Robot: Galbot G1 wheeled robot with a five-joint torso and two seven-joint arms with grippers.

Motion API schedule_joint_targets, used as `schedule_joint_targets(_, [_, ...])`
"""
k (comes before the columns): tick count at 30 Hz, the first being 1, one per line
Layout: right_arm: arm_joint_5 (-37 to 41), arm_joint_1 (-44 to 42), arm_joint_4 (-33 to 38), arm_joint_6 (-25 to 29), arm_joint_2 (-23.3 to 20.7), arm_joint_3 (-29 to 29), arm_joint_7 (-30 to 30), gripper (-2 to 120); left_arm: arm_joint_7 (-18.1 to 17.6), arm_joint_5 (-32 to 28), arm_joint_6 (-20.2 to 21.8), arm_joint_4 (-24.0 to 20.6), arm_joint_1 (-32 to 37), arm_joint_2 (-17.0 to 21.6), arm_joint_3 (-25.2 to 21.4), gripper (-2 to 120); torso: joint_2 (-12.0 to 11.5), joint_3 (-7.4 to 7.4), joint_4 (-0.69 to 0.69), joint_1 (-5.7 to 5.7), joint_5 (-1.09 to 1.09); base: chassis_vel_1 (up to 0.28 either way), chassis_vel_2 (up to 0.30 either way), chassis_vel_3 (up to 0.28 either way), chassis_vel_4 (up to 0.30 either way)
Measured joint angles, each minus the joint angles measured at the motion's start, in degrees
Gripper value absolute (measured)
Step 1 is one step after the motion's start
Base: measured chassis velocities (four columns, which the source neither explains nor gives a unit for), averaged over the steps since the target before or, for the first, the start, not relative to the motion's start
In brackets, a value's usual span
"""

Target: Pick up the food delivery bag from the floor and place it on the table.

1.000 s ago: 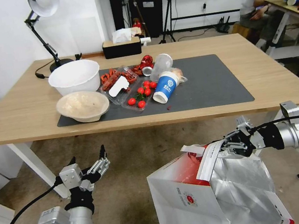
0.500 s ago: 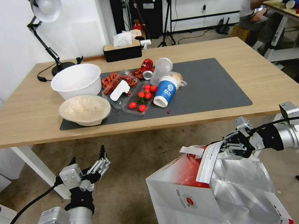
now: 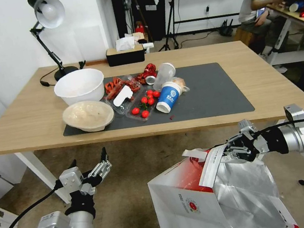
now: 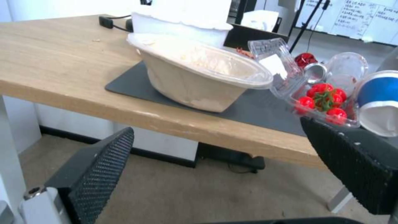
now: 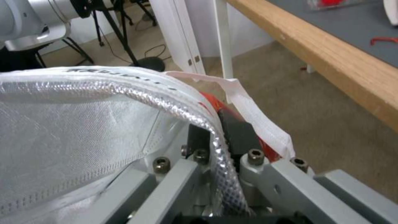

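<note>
I am holding the right gripper (image 3: 229, 151) clamped on the food delivery bag (image 3: 209, 200) rim at 12 o'clock; left gripper (image 3: 91, 164) is idling, fingers apart.

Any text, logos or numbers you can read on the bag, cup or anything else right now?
Food delivery bag: round red logo and small print, too small to read.
Bag's white strap, next to the right pincer: dark lettering, inverted and blurred, unreadable.
Blue-and-white paper cup: white emblem, unreadable.
Whiteboard: handwriting, too small.
</note>
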Motion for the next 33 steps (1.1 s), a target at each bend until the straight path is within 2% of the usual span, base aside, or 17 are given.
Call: schedule_joint_targets(33, [-0.27, 0.14, -0.69, 0.3, -0.06, -0.16, -0.14, 0, -0.12, -0.09, 0.37, 0.15, -0.17, 0.5, -0.11, 100, 9.0, 5.06, 0.0, 3.94, 0.0, 0.0, 0.0, 0.0, 0.0])
